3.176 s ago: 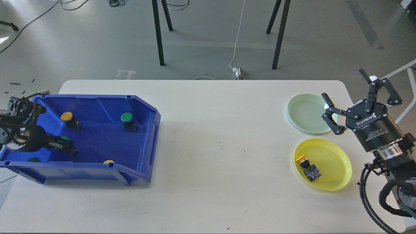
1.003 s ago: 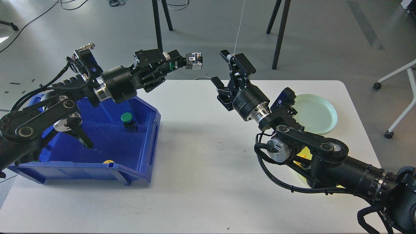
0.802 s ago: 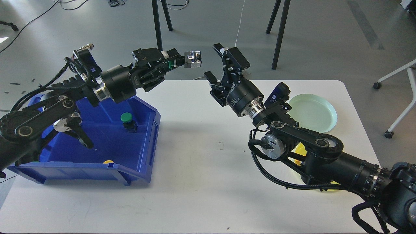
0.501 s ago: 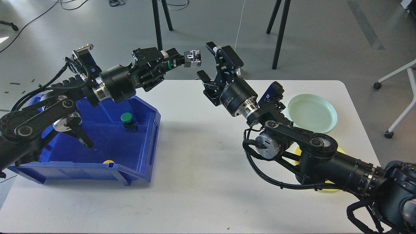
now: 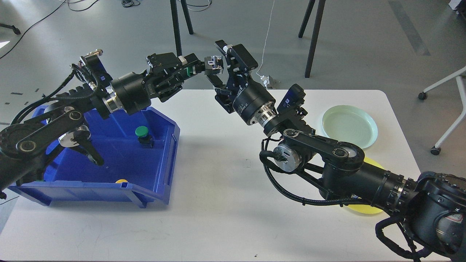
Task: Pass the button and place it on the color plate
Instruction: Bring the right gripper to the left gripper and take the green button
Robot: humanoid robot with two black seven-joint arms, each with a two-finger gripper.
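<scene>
My left gripper (image 5: 186, 68) is shut on a green button (image 5: 190, 71) and holds it high above the table's back edge, its grey contact block (image 5: 212, 64) pointing right. My right gripper (image 5: 219, 65) is open, with one finger above the grey block and one below it, apparently not touching. The pale green plate (image 5: 349, 125) lies at the back right. The yellow plate (image 5: 364, 210) is mostly hidden under my right arm.
A blue bin (image 5: 165, 145) stands on the left of the white table (image 5: 225, 203). In it are another green button (image 5: 142, 132) and a yellow button (image 5: 121, 181) at the front wall. Black stand legs are on the floor behind the table.
My right gripper has moved left, from over the pale green plate to around the button's grey block. My left gripper with the green button has risen out of the bin.
</scene>
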